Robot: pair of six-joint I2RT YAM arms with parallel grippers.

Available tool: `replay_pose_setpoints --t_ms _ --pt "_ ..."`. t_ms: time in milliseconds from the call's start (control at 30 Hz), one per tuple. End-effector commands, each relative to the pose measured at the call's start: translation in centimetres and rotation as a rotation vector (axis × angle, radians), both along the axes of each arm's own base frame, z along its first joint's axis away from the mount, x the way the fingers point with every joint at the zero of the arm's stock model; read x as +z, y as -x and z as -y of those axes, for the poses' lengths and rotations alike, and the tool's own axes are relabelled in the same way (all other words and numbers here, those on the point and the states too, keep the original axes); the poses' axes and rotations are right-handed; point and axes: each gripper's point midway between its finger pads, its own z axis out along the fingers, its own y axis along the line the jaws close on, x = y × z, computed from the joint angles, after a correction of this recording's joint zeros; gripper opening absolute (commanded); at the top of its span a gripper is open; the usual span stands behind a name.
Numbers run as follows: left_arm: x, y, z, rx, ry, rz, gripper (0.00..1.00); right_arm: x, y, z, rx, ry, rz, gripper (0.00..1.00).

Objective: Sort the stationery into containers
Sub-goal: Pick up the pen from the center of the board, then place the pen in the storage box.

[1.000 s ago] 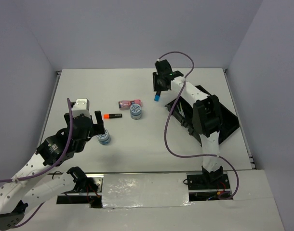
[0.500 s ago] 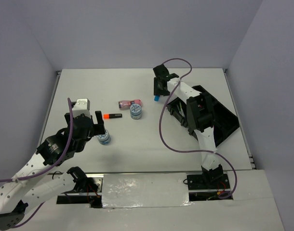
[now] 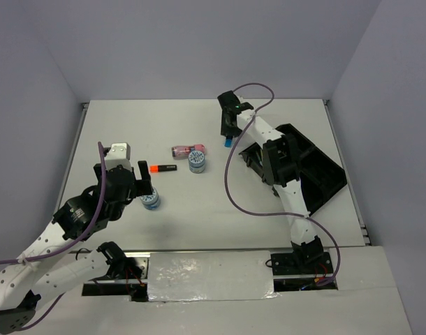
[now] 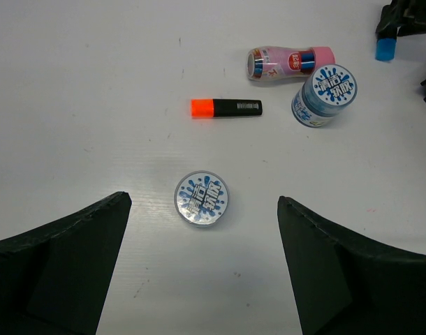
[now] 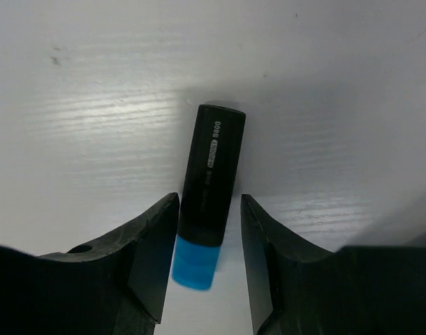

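Right wrist view: a matte black, blue-capped marker [image 5: 213, 153] bears small white print, seemingly "8600". It sits between the right gripper's [image 5: 209, 199] fingers; whether they pinch it I cannot tell. It is near the worktop's [image 3: 129, 125] far edge, beside the black plastic organiser tray [image 3: 325, 174], which the right arm partly hides. The left gripper [image 4: 204, 202] gapes wide above a round jar [image 3: 150, 200] with unreadable blue splash lettering. Mid-worktop lie a second jar [image 4: 325, 94], a labelled pink tube [image 4: 290, 63] and an orange-capped marker [image 4: 227, 107].
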Motion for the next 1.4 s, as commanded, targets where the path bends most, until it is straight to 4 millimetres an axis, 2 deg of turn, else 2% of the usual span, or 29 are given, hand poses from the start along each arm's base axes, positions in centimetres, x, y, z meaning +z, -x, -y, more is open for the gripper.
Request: replay_pose_setpoints --t_ms 0,33,67,233,300,400,433,467,500,533,567,600,700,733,800,867,900,933,967,1033,1067,1100,1167,1200,1267,1300,1367 --pt "1.1 -0.4 0.3 -0.013 0.014 0.035 0.99 -0.8 1.2 0.8 -0.032 0.046 -0.049 0.48" --pt "1.1 -0.4 0.3 -0.015 0.013 0.034 0.99 -1.5 1.7 0.9 -0.028 0.046 -0.062 0.47" --pt "1.1 -0.4 0.4 -0.016 0.015 0.035 0.99 -1.1 1.8 0.8 -0.026 0.043 -0.057 0.46" --pt "1.1 -0.4 0.4 -0.019 0.016 0.034 0.99 -2.2 2.6 0.1 0.016 0.017 -0.106 0.38" --pt "1.1 -0.4 0.3 -0.015 0.015 0.035 0.99 -2.9 2.9 -0.5 0.041 -0.008 -0.128 0.32" --pt "1.1 -0.4 0.3 -0.015 0.017 0.037 0.99 -2.3 3.4 -2.1 0.117 -0.087 -0.124 0.23" --pt "1.1 -0.4 0.3 -0.017 0.017 0.037 0.99 -1.0 3.2 -2.8 0.144 -0.127 -0.088 0.22" --pt "1.1 -0.4 0.3 -0.017 0.014 0.034 0.99 0.0 3.6 -4.3 0.204 -0.203 -0.084 0.20" --pt "1.0 -0.4 0.3 -0.017 0.013 0.033 0.99 1.6 2.9 -5.3 0.253 -0.251 -0.023 0.20" --pt "1.0 -0.5 0.4 -0.016 0.012 0.031 0.99 4.0 3.3 -5.8 0.288 -0.285 0.017 0.19" --pt "1.1 -0.4 0.4 -0.019 0.014 0.031 0.99 5.6 3.2 -6.0 0.308 -0.303 0.049 0.19" --pt "1.0 -0.4 0.4 -0.017 0.012 0.031 0.99 8.5 3.2 -6.4 0.346 -0.323 0.115 0.19" --pt "1.1 -0.4 0.3 -0.012 0.016 0.034 0.99 12.4 3.2 -6.0 0.394 -0.363 0.186 0.19" --pt "1.1 -0.4 0.2 -0.011 0.017 0.037 0.99 14.6 3.5 -6.0 0.415 -0.389 0.211 0.19" --pt "1.1 -0.3 0.2 -0.011 0.018 0.038 0.99 16.9 3.7 -3.7 0.398 -0.353 0.248 0.19" --pt "1.2 -0.3 0.1 -0.007 0.017 0.038 0.99 17.7 3.6 -1.1 0.369 -0.303 0.263 0.18" --pt "1.2 -0.3 0.1 -0.007 0.018 0.039 0.99 17.8 4.3 0.5 0.380 -0.246 0.249 0.19" --pt "1.2 -0.3 0.1 -0.009 0.018 0.039 0.99 17.5 4.2 2.7 0.341 -0.176 0.241 0.20" --pt "1.2 -0.3 0.1 -0.009 0.021 0.041 0.99 17.0 4.8 5.8 0.332 -0.097 0.206 0.21" --pt "1.2 -0.3 0.1 -0.012 0.022 0.041 0.99 16.0 5.4 9.7 0.296 0.004 0.172 0.23" --pt "1.3 -0.3 0.2 -0.014 0.023 0.043 0.99 15.5 5.6 12.6 0.281 0.052 0.156 0.23" --pt "1.3 -0.3 0.2 -0.014 0.023 0.043 0.99 14.9 6.7 14.1 0.268 0.065 0.139 0.23" --pt "1.2 -0.3 0.3 -0.019 0.022 0.041 0.99 14.6 7.2 16.6 0.227 0.080 0.147 0.23" --pt "1.2 -0.3 0.3 -0.020 0.024 0.041 0.99 13.8 8.0 18.7 0.183 0.081 0.131 0.23" --pt "1.2 -0.3 0.4 -0.021 0.024 0.041 0.99 13.0 8.5 20.3 0.122 0.052 0.118 0.23" --pt "1.1 -0.3 0.4 -0.022 0.021 0.038 0.99 12.1 9.0 22.1 0.077 0.038 0.085 0.23" --pt "1.1 -0.4 0.4 -0.021 0.020 0.035 0.99 10.8 9.5 22.7 0.058 0.020 0.052 0.23"
